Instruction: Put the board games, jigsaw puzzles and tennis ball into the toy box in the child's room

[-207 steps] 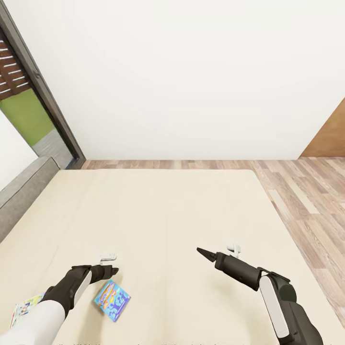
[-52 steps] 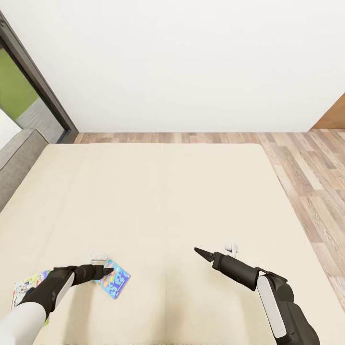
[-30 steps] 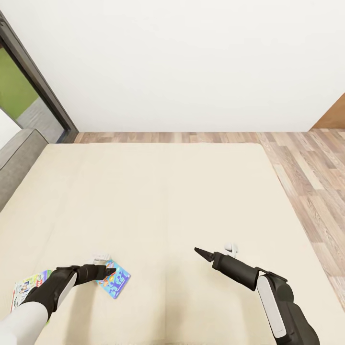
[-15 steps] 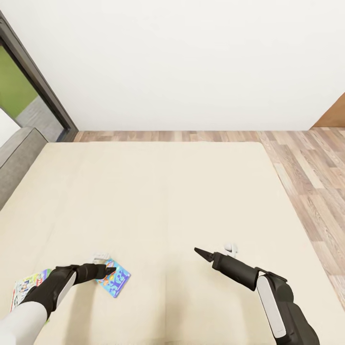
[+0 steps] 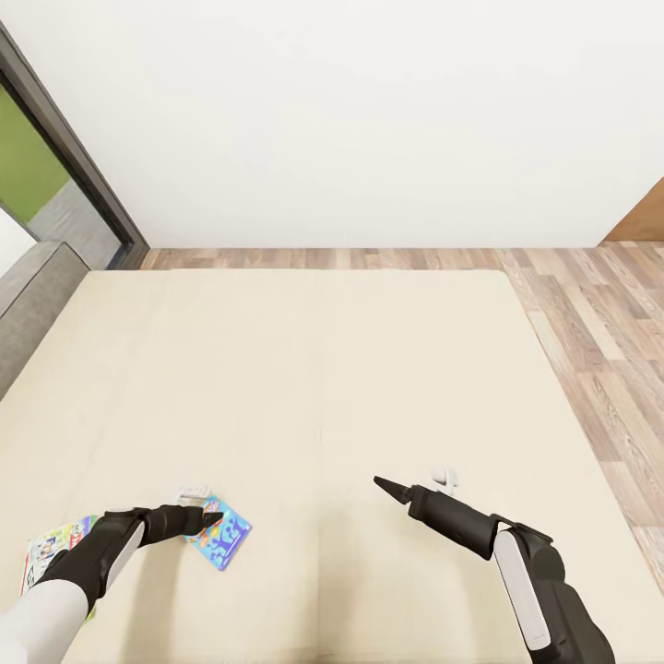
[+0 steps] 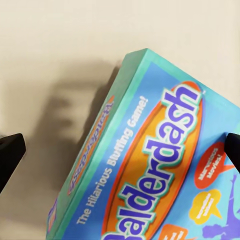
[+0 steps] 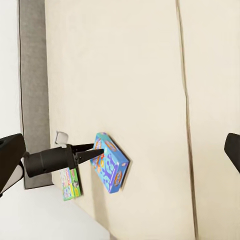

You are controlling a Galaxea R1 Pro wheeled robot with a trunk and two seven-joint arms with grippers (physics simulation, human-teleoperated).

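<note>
The light-blue Balderdash board game [image 5: 221, 539] lies on the cream bed [image 5: 323, 369] near its front left. My left gripper [image 5: 210, 519] is open just over the box's far-left part; in the left wrist view its fingertips [image 6: 10, 154] stand wide apart, the left one off the box [image 6: 160, 170] and the right one over its top. A second board game [image 5: 53, 551] with a green edge lies further left, partly hidden by my left arm. My right gripper [image 5: 380, 481] hovers open over bare mattress to the right of the seam. From the right wrist view both boxes show, the blue one [image 7: 111, 169] and the green-edged one [image 7: 70, 184].
A grey padded headboard [image 5: 32, 295] runs along the bed's left side, with a dark-framed window [image 5: 65, 157] behind it. Wood-plank floor [image 5: 599, 323] lies beyond the right and far edges of the bed. A brown door [image 5: 641, 221] stands at the far right.
Since the oldest frame the view has shifted and my left gripper has come onto the blue box's far-left part. Over the last second, almost nothing has moved. The right arm is still.
</note>
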